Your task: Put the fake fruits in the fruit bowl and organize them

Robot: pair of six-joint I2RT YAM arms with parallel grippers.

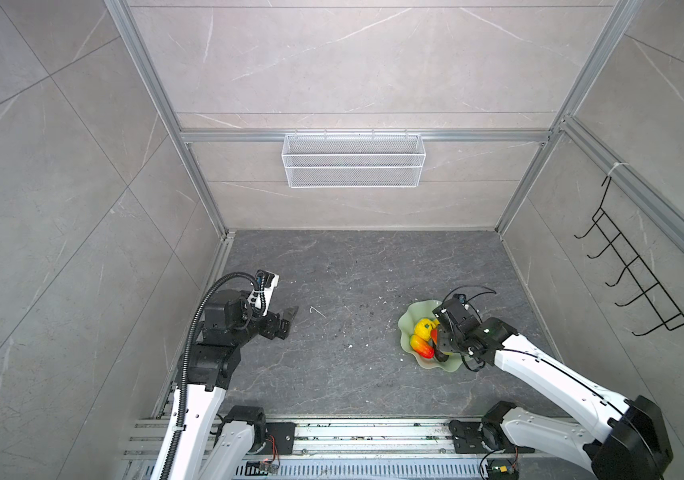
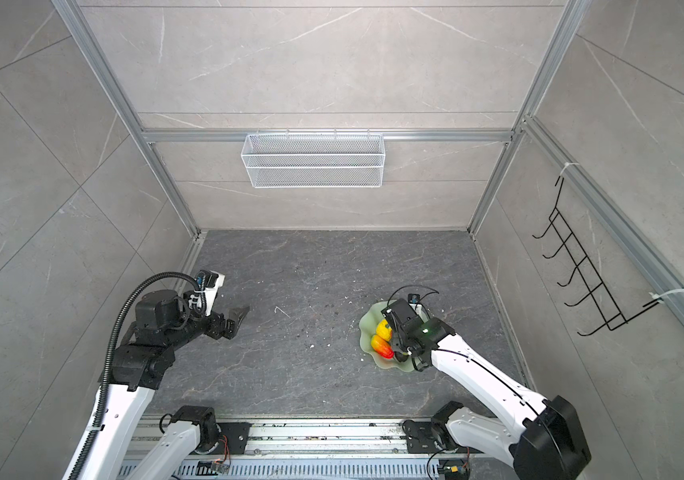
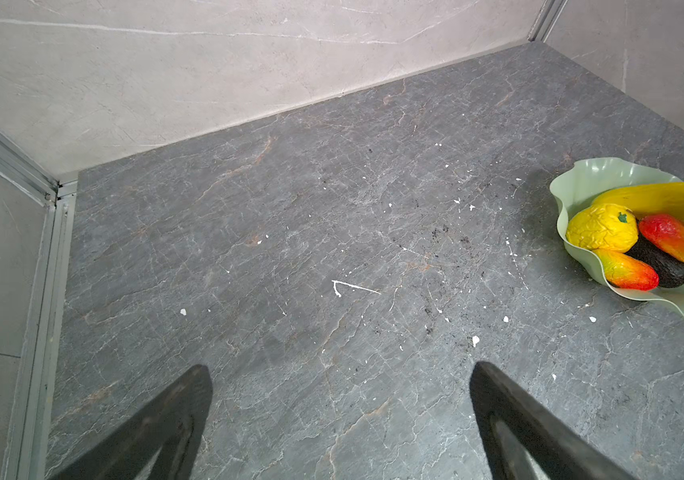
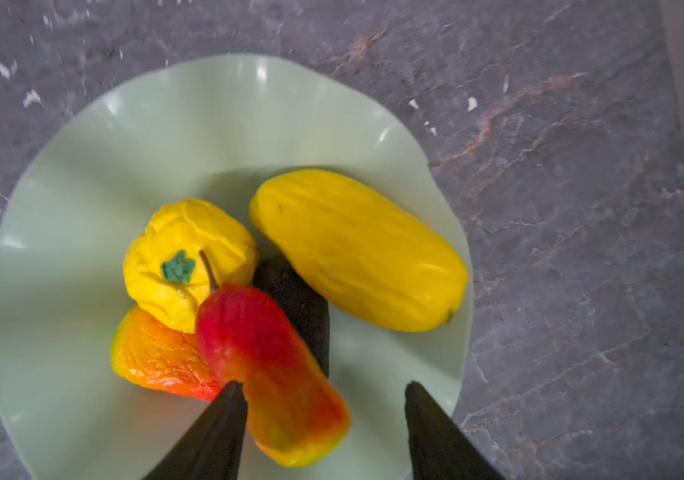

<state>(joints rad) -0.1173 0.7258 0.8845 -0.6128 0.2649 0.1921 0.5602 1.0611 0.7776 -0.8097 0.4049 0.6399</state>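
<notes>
All five fake fruits (image 4: pixel 357 249) lie in the fruit bowl (image 4: pixel 82 174), the right gripper (image 4: pixel 323 384) has its jaws apart around a red-orange piece (image 4: pixel 265 357), and the left gripper (image 3: pixel 342 365) gapes over bare tabletop (image 3: pixel 332 208), so probably only tidying remains

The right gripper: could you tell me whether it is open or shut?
Open: the right gripper has its jaws apart, one finger clear of the stemmed red fruit lying in the fruit bowl.
</notes>
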